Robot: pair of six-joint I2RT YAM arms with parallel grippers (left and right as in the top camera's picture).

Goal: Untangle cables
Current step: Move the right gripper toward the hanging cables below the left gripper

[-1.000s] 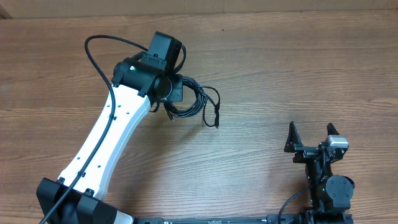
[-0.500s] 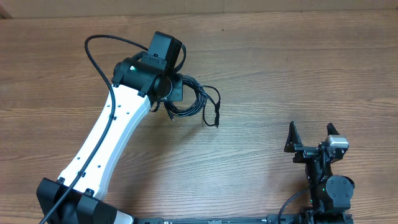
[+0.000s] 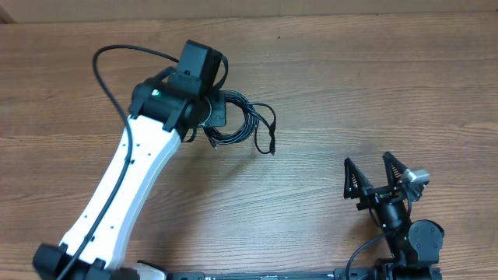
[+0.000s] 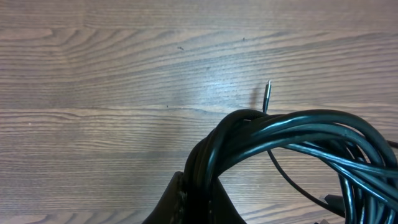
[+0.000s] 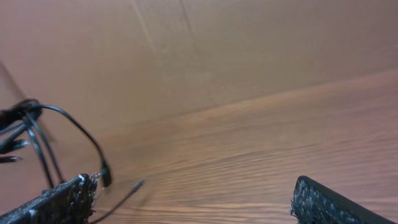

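Observation:
The cables (image 3: 247,124) are a bundle of thin black cords held coiled above the wooden table, with one plug end (image 3: 272,148) trailing to the right. My left gripper (image 3: 218,114) sits on the bundle's left side. In the left wrist view the left gripper (image 4: 202,186) is shut on several strands of the cables (image 4: 292,127), and a metal plug tip (image 4: 267,93) pokes up behind them. My right gripper (image 3: 371,177) stands open near the front right, well apart from the bundle. In the right wrist view the cables (image 5: 34,121) show blurred at far left beyond the empty right gripper (image 5: 193,205).
The left arm's white link (image 3: 124,183) runs diagonally from the front left, with its own thicker black wire (image 3: 109,78) looping above it. A tan wall (image 5: 249,50) stands behind the table's far edge.
The left arm has shifted slightly left, still holding the bundle. The right gripper has shifted and turned slightly left, still open.

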